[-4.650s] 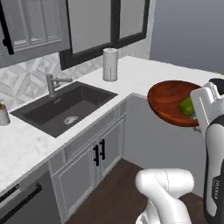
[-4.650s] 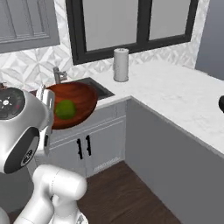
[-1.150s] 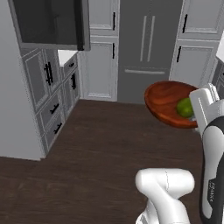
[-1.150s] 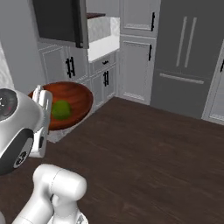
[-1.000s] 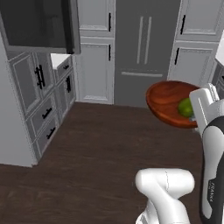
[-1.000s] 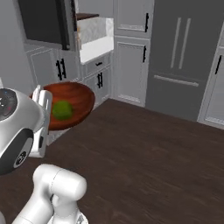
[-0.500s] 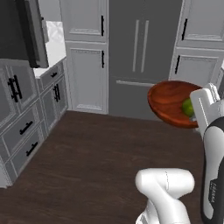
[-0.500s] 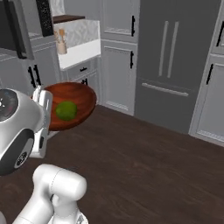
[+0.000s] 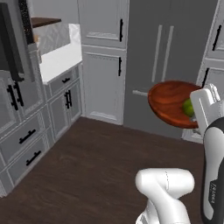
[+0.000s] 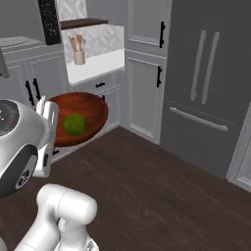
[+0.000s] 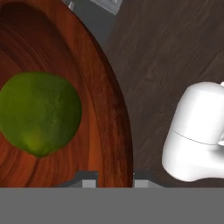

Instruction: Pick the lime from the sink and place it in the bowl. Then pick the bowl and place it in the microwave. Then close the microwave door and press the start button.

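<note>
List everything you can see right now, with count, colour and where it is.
bowl: one, reddish-brown wood, held up in the air at the gripper, above the floor.
lime: one, yellow-green, lying inside the bowl.
fridge: one, dark grey with two long handles, straight ahead.
cabinets: several, light grey with black handles, beside the fridge.
counter: one, white, on the left.
utensil holder: one, beige with wooden utensils, on the counter.
floor: dark brown wood.
gripper: one, dark finger tips on either side of the bowl's rim.
</note>
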